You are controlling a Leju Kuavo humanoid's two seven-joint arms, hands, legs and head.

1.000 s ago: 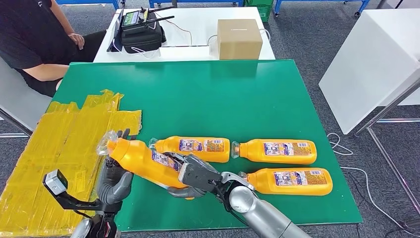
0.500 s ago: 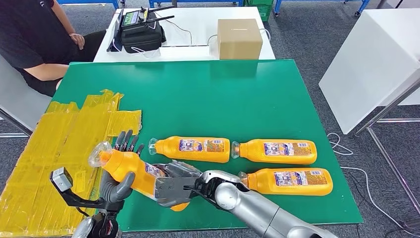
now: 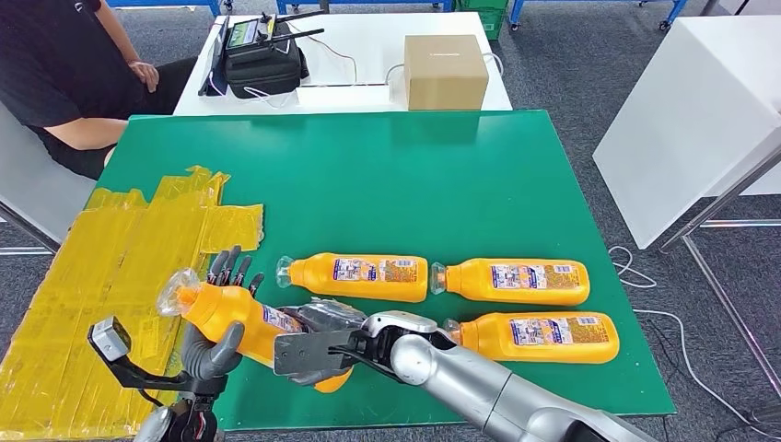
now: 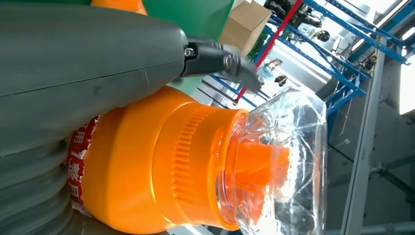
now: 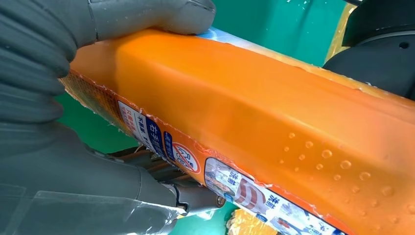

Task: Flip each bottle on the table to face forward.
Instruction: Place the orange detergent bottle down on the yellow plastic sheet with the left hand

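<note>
We hold an orange bottle in our right hand above the near left part of the green table, its clear-wrapped cap pointing left and away from us, toward the yellow sheets spread over the table's left edge. Our left hand is still open around the bottle near its neck, thumb on the near side and dark fingers showing past the far side; from the left wrist, a grey finger stretches past the bottle's shoulder beside the ribbed orange collar. Our right hand grips the bottle's lower body, and from the right wrist its grey fingers curl over the top edge, with the printed label facing up. Three more orange bottles lie on their sides on the table with labels up, caps to the left: one just beyond our right hand, one to its right, one nearer us. A seated person is at the far left corner, beside a white table carrying a cardboard box and a black bag.
</note>
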